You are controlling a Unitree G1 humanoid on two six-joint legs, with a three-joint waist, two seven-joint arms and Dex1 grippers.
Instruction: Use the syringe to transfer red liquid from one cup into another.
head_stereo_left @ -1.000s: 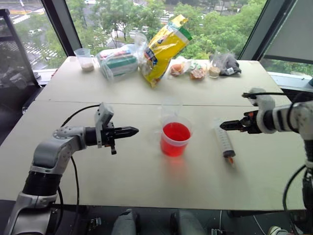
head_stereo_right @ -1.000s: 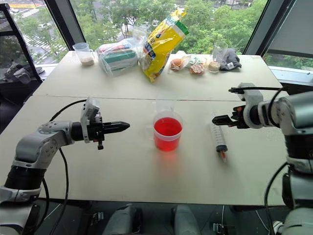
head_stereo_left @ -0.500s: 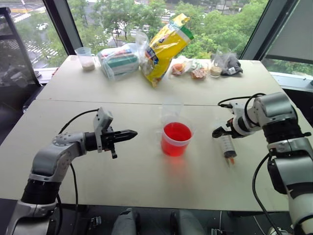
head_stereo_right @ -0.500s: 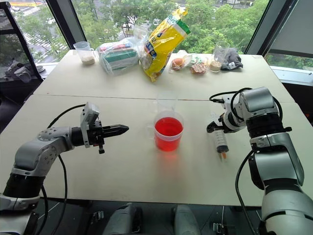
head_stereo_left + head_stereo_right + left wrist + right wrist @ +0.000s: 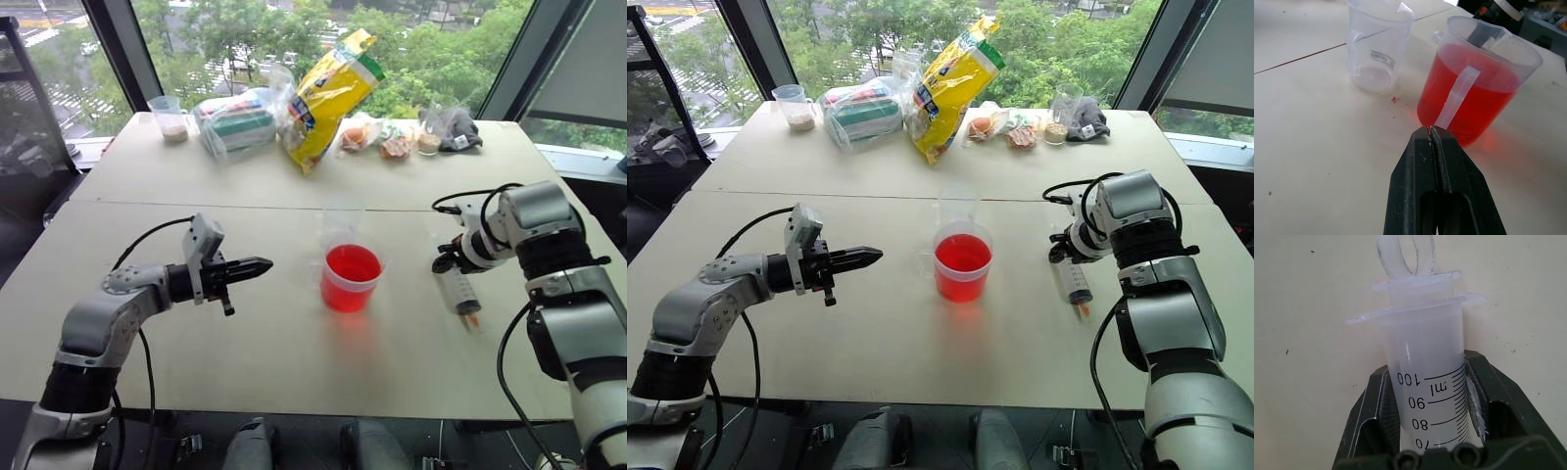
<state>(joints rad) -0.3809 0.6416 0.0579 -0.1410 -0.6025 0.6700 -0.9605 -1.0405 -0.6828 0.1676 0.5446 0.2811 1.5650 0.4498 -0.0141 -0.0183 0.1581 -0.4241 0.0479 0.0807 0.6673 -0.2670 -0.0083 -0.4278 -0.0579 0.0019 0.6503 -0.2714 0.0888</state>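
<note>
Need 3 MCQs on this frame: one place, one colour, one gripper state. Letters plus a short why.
1. Where does the syringe lie?
A. To the right of the red cup
B. Inside the red cup
C. Beside the yellow bag

2. What colour is the liquid in the full cup?
A. Blue
B. Red-orange
C. Green

3. How does the right gripper stand?
A. Wide open over a bare table
B. Shut on a cup's handle
C. Jaws on both sides of the syringe barrel

Answers:
1 A: the head views show it on the table, right of the cup.
2 B: the liquid glows red-orange through the clear wall.
3 C: the right wrist view shows the barrel between its jaws.
</note>
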